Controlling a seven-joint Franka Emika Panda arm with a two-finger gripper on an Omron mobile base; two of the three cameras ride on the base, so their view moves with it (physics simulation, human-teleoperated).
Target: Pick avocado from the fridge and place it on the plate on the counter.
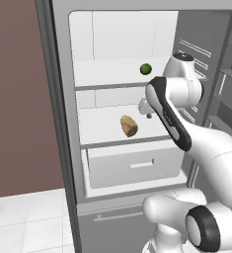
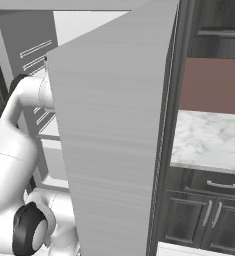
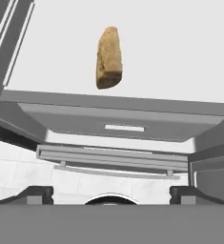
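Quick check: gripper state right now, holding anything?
Gripper: open, empty, above the tan lumpy item on the fridge shelf.

text: none readable | labels: none | numbers: none

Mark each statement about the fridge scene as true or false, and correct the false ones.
1. The avocado lies on the upper shelf of the fridge. True.
2. The brown lump shares a shelf with the avocado. False: it lies on the shelf below.
3. The tool holds the avocado. False: the fingers stand wide apart with nothing between them.
4. A white drawer sits below the brown lump's shelf. True.
5. The fridge door is shut. False: it stands open.
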